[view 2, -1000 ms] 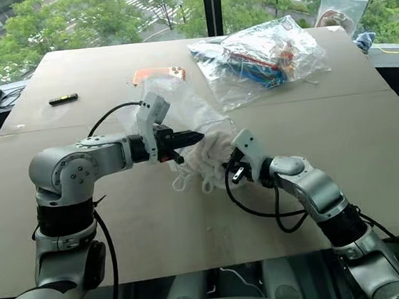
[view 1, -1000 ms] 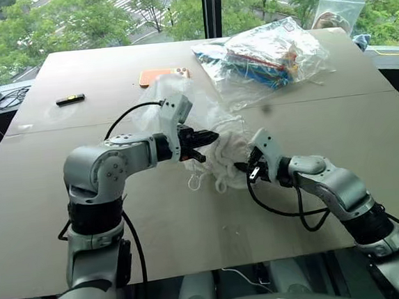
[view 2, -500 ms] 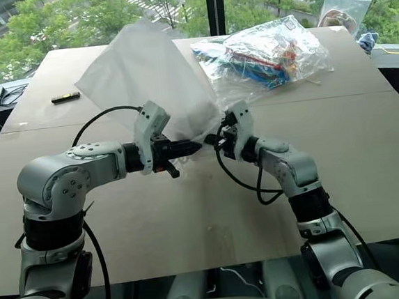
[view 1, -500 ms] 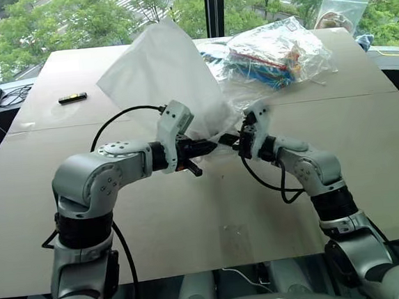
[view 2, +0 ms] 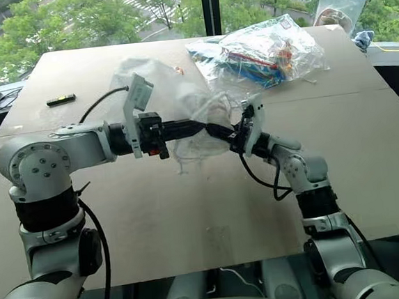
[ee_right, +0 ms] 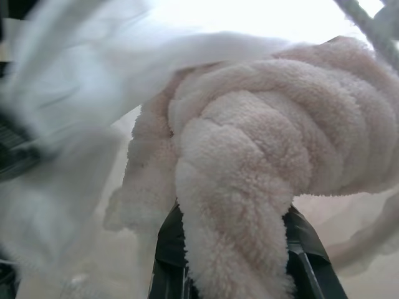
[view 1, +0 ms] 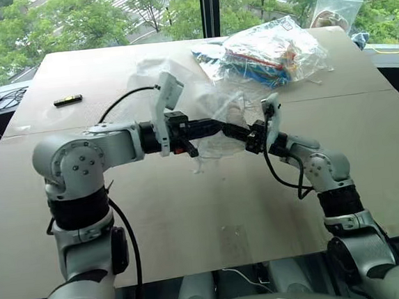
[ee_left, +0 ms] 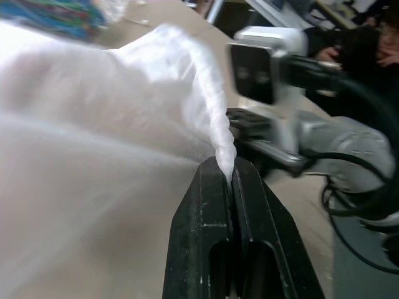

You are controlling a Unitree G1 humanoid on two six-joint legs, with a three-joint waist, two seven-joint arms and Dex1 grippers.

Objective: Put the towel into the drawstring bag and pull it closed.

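Note:
The drawstring bag [view 1: 181, 98], thin white see-through fabric, hangs off the table from my left gripper [view 1: 221, 129]. In the left wrist view that gripper [ee_left: 227, 169] is shut on the bag's gathered rim [ee_left: 221, 134]. The towel [ee_right: 249, 156], cream with thick ribs, is bunched between the fingers of my right gripper [ee_right: 237, 249], which is shut on it. My right gripper [view 1: 253, 135] sits just right of the left one, almost tip to tip, above the middle of the table. Bag fabric [ee_right: 81, 87] drapes over the towel; whether the towel is inside the mouth I cannot tell.
A clear plastic bag with colourful contents [view 1: 268, 52] lies at the back right, a smaller zip bag [view 1: 334, 10] behind it. A small black object [view 1: 69, 100] rests at the back left, cables [view 1: 6, 96] beyond the table's left edge. The tan tabletop [view 1: 212, 211] stretches in front.
Bag and towel have come up off the table. The bag billowed high half a second ago and has now sunk behind the grippers. My left arm has risen; the right wrist has rolled.

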